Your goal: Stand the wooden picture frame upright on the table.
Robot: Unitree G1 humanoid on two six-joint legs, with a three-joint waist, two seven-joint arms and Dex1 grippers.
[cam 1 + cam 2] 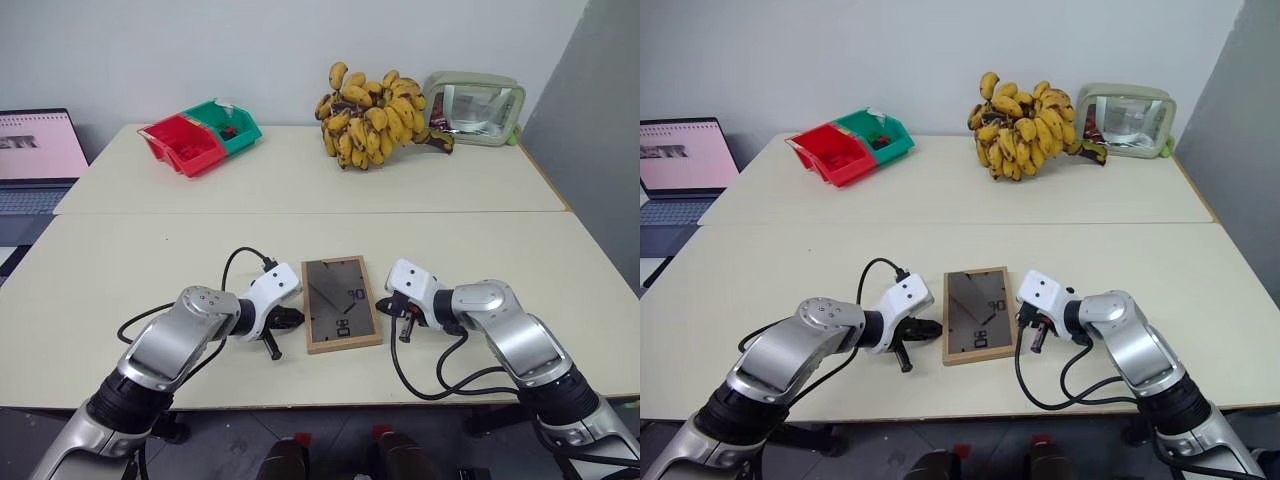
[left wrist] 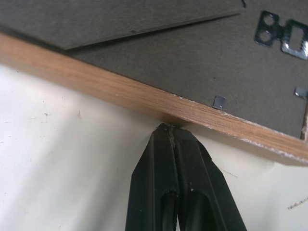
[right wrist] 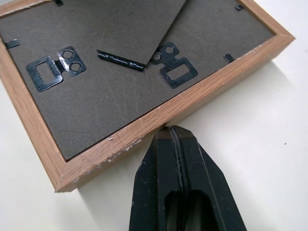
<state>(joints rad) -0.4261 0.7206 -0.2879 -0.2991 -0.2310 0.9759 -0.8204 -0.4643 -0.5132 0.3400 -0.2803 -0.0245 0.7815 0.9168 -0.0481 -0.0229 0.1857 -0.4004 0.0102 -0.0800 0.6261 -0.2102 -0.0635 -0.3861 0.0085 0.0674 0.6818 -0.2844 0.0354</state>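
Closed grippers (image 1: 293,320) flanking picture frame (image 1: 340,302) edges (flat).

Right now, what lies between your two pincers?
The picture frame, flat on the table with its dark back up. Both head views show the shut left pincer and shut right pincer at its long edges.

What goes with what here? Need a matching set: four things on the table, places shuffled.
1 wooden picture frame
2 bananas
3 red and green bins
4 pale green-rimmed clear box

A far right corner of the table
B far left
C near edge, flat between the shut left gripper and right gripper
D far side, middle

1-C, 2-D, 3-B, 4-A
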